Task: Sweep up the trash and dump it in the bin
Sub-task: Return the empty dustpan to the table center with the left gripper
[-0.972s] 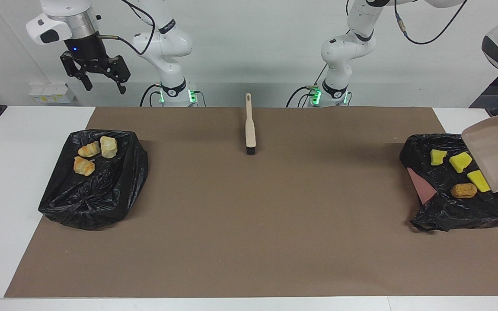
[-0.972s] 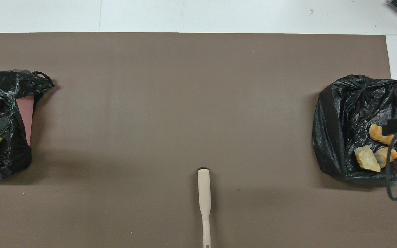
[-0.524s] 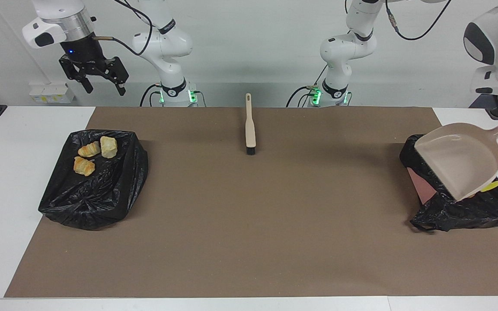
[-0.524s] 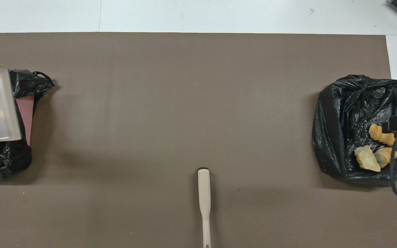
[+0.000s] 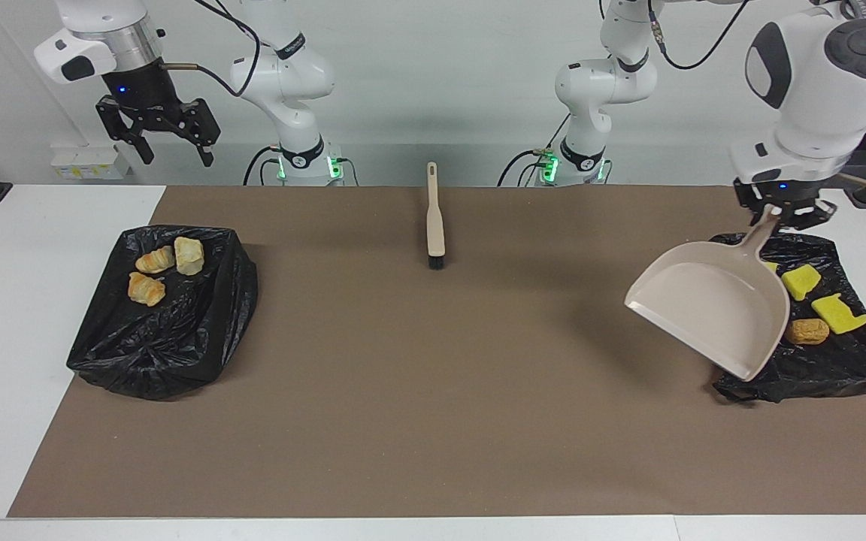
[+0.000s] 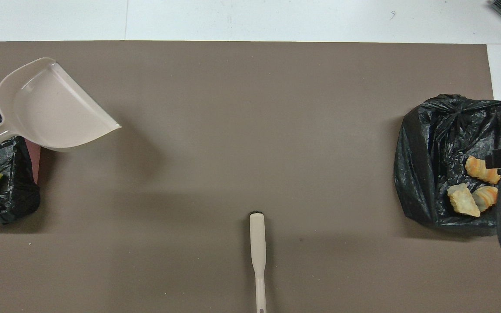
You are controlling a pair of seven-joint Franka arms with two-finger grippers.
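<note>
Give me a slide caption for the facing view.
Left claw holds the empty dustpan over the mat beside the bin bag; brush lies unused.

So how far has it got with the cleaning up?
Nearly finished, it seems. Done: no scraps show on the brown mat; bread pieces lie in one black bin bag, yellow sponge chunks and a brown lump in the other bag. In hand: the left claw holds the empty dustpan in the air. Left: setting it down. The brush lies unused; the right claw waits open.

High facing camera looked across at both arm bases, overhead camera looked steeply down, both distant, sharing the brown paper-covered table (image 5: 433, 421) (image 6: 250, 108)
</note>
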